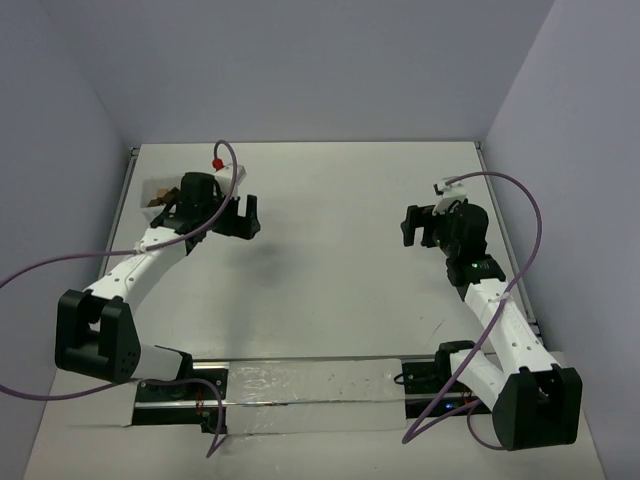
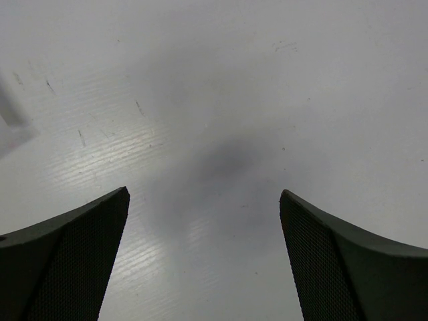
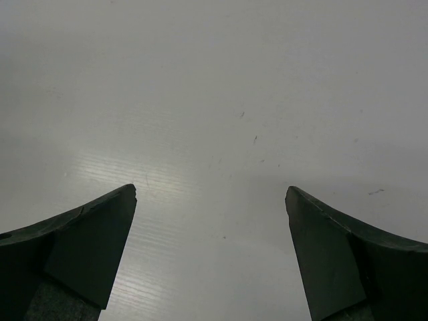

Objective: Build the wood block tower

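1. Evidently ready for a first pick: left jaws and right jaws gape fully, empty, above the worktop (image 1: 330, 300).
2. Wood blocks (image 1: 156, 201) sit at ten o'clock, near the left jaws; no tower visible yet.

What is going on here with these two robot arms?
Nothing is held yet. The white left arm and the white right arm both hover over the light grey table, jaws wide open and empty. A few small brown wooden pieces show at the far left edge, partly hidden behind the left arm. No stacking is visible.
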Motion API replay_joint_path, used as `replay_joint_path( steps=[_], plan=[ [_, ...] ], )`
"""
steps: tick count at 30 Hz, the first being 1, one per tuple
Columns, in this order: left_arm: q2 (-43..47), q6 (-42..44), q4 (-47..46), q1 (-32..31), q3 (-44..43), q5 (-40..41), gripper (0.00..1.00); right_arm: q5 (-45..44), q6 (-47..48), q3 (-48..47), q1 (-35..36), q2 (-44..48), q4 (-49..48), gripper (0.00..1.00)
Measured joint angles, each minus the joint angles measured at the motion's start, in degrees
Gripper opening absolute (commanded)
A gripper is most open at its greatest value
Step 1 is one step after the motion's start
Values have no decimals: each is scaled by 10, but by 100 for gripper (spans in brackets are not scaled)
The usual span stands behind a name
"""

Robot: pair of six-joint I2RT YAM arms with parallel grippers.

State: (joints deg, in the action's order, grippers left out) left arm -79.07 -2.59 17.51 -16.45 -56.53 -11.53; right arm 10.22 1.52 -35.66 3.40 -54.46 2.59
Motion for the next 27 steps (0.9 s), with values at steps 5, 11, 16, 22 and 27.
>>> replay_joint_path(
  steps=[5, 11, 16, 22, 27],
  plan=[
    [-9, -2, 15, 1, -22, -6, 99, 0, 0, 0, 0, -1, 0, 100],
    [-36, -14, 55, 81, -89, -42, 99, 0, 0, 0, 0, -2, 0, 100],
    [-90, -14, 87, 236, -172, -67, 99, 2, 0, 0, 0, -9, 0, 100],
    [-164, 7, 144, 322, -253, -56, 79, 4, 0, 0, 0, -27, 0, 100],
    [-247, 19, 176, 370, -325, -52, 67, 4, 0, 0, 0, -27, 0, 100]
  ],
)
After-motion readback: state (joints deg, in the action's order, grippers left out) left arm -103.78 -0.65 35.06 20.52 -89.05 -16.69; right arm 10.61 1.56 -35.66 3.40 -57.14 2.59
